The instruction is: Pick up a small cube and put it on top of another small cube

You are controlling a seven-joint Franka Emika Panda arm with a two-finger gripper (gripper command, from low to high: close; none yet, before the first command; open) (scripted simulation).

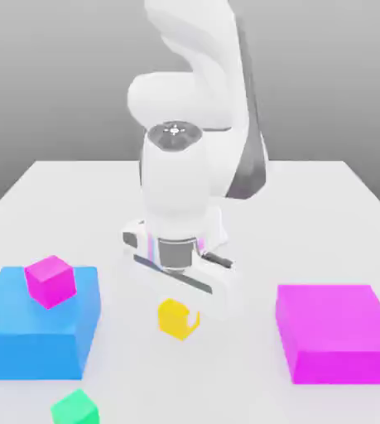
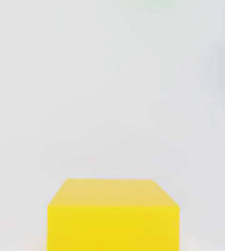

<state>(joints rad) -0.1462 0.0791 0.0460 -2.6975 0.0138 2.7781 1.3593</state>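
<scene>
the small golden-yellow cube [image 1: 177,318] [image 2: 113,215] is held in the gripper above the white table, seemingly flat.

We see soft, even, bright light from above across the white table [image 1: 325,199], with a grey backdrop lightening toward 12 o'clock. Shadows are faint: a pale one lies under the arm's hand around the yellow cube [image 1: 177,318], and the blue block [image 1: 36,331] and magenta block [image 1: 335,331] show darker front faces. No glare. In the hand view the cube's top is paler than its front.
</scene>
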